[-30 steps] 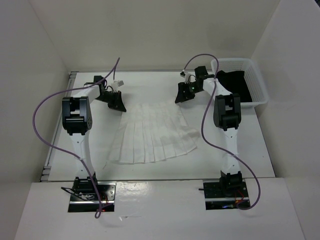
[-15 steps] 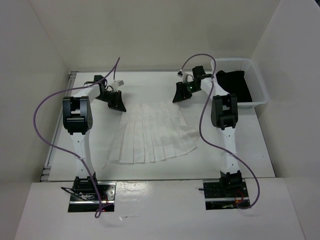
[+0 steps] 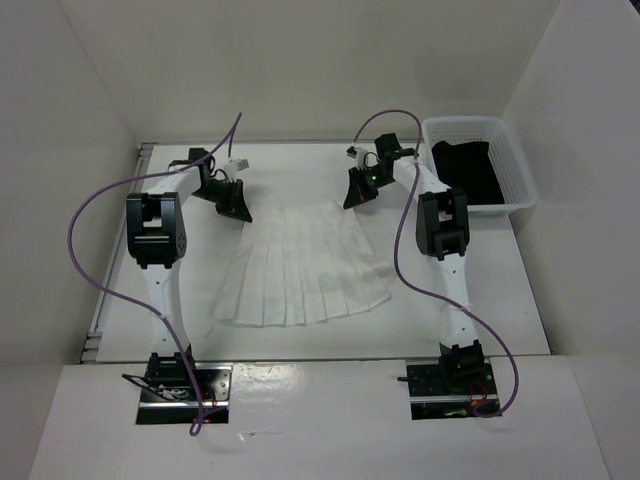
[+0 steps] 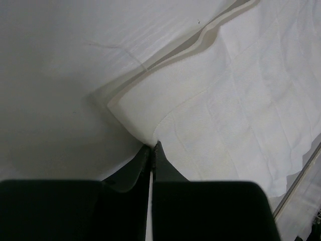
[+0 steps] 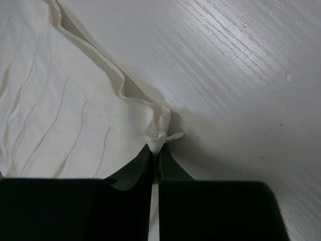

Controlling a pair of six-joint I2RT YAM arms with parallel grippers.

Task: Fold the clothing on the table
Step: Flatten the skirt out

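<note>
Overhead view: white pleated skirt (image 3: 305,265) lies fanned at the middle of the worktop (image 3: 490,290), narrow end toward the far edge, left hand (image 3: 236,203) and right hand (image 3: 356,193) at its two far corners. Left wrist view: jaws shut, pinching one corner. Right wrist view: jaws shut on the other, fabric bunched. Grasp step looks complete; next, both corners should rise together and travel toward the far edge.

The clothing (image 3: 305,265) is thin white woven cloth, matt and pleated. The table (image 3: 300,175) is matt white, faintly grained. The basket (image 3: 462,121) at upper right is white plastic mesh.
</note>
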